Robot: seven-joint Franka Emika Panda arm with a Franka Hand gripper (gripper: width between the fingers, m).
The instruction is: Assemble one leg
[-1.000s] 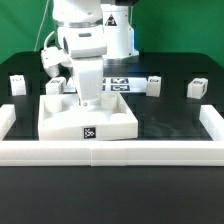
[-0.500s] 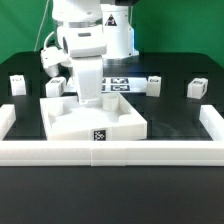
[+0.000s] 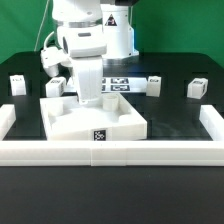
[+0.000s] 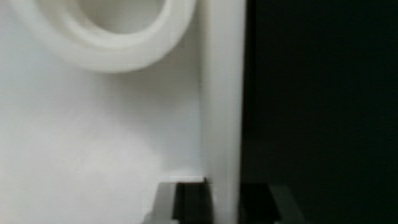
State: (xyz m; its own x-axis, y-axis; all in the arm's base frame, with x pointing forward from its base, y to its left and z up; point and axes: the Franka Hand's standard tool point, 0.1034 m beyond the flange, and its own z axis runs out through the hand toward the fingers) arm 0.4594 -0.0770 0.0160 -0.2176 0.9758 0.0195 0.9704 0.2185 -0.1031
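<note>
Black surface (image 3: pixel 172 115) all around, fenced by a white rail (image 3: pixel 110 152) along the near side and both ends. My arm (image 3: pixel 85 40) comes straight down left of the middle. Below it lies the big white panel (image 3: pixel 112 120), flat, tag on its near edge. My jaws are down at its far edge, closed on the panel's wall. The wrist view shows the wall (image 4: pixel 226 120) running between my two dark pads (image 4: pixel 189 205) with no gap I can make out, and a round recess (image 4: pixel 125 30) beside it. The marker board (image 3: pixel 122 85) lies flat behind the panel. Now the legs, all loose on the surface, none in my grip: leftmost leg (image 3: pixel 17 84) well off to the exterior view's left, second leg (image 3: pixel 56 87) just beside my arm at the panel's far corner, third leg (image 3: pixel 155 84) next to the marker board, rightmost leg (image 3: pixel 197 88) well apart.
</note>
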